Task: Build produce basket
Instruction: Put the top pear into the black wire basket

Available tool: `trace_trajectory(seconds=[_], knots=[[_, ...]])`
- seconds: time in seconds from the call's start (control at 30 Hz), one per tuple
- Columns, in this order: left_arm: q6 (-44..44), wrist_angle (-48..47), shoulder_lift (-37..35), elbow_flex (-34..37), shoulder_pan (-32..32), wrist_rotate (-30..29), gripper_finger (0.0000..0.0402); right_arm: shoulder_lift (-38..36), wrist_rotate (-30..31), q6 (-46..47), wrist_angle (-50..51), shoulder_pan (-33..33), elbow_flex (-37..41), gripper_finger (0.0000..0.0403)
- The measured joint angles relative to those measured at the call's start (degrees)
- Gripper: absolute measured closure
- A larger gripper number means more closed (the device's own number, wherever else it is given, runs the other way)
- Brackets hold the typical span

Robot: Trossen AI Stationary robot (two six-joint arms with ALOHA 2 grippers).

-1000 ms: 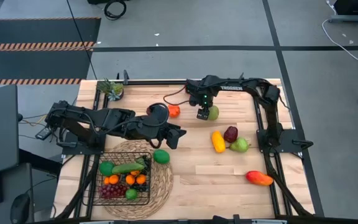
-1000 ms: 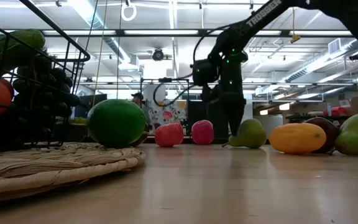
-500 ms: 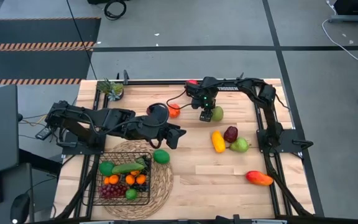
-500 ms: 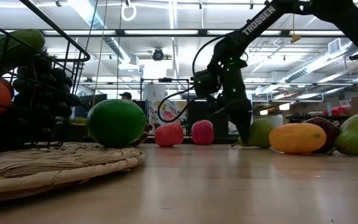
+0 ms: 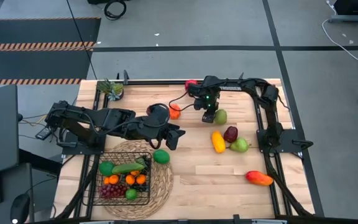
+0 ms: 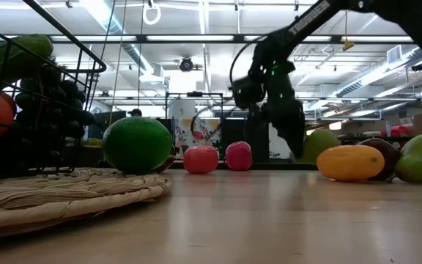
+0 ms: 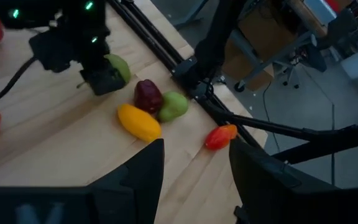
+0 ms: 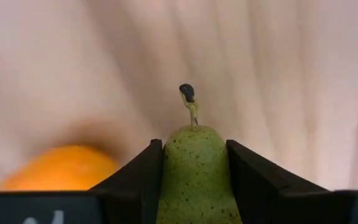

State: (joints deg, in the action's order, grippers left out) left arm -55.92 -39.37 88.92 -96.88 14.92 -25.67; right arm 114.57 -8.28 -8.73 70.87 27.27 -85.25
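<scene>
So the right gripper (image 8: 194, 180) has its two dark fingers clenched on the speckled green pear with the little dark stem (image 8: 194, 168), one finger on each side of the body, stem poking out forward. In the high view that gripper (image 5: 211, 116) sits toward the far side of the light wooden table (image 5: 204, 177), with the pear (image 5: 220, 116) showing just beside it. From table height the pear (image 6: 317, 145) looks like it's just off the wood, but I honestly can't tell for sure.

My guess is the step is carrying it over to the square black wire-mesh basket (image 5: 124, 182), which sits on the round woven straw mat (image 5: 163, 180) at the near left and already holds a bunch of produce. Tips, for what they're worth:

- Get clear height before going sideways. The yellow squash (image 5: 218, 141), the dark red fruit (image 5: 230, 134) and the other green pear (image 5: 239, 145) are near, and the small orange-red fruit (image 5: 174, 111) lies toward the basket.
- The left gripper (image 5: 173, 138) hangs over the table just beyond the mat, fingers spread with nothing in them, right on the straight line to the basket. Route around it or go higher.
- The round green lime (image 5: 161, 156) rests on the mat's edge next to the basket, so come in from above, not low across the mat.
- The grip is on the narrow stem end of a smooth, tapering shape; I'd move gently so it doesn't slip.

The red-and-orange mango (image 5: 259, 178) sits well apart, near the right edge.
</scene>
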Motion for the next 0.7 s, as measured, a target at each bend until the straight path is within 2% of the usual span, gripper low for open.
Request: trace_trajectory(seconds=[0.13, 0.23, 0.47, 0.7], knots=[[2.01, -2.87, -0.08, -0.02, 0.0, 2.13, 0.0214, -6.89, -9.07, 5.81, -3.85, -1.14, 0.0, 0.024], [2.6, -5.97, -0.35, -0.02, -0.29, 4.05, 0.0214, -12.83, -12.78, 11.91, -9.65, -2.81, 0.0, 0.024], [4.92, -8.92, -0.59, -0.07, -1.06, 4.52, 0.0214, -24.71, -15.18, 24.67, -23.62, -8.97, -0.02, 0.024], [9.0, -8.74, -0.59, -0.07, -2.47, 4.53, 0.0216, -29.16, -13.99, 28.3, -28.86, -18.77, -0.04, 0.024]])
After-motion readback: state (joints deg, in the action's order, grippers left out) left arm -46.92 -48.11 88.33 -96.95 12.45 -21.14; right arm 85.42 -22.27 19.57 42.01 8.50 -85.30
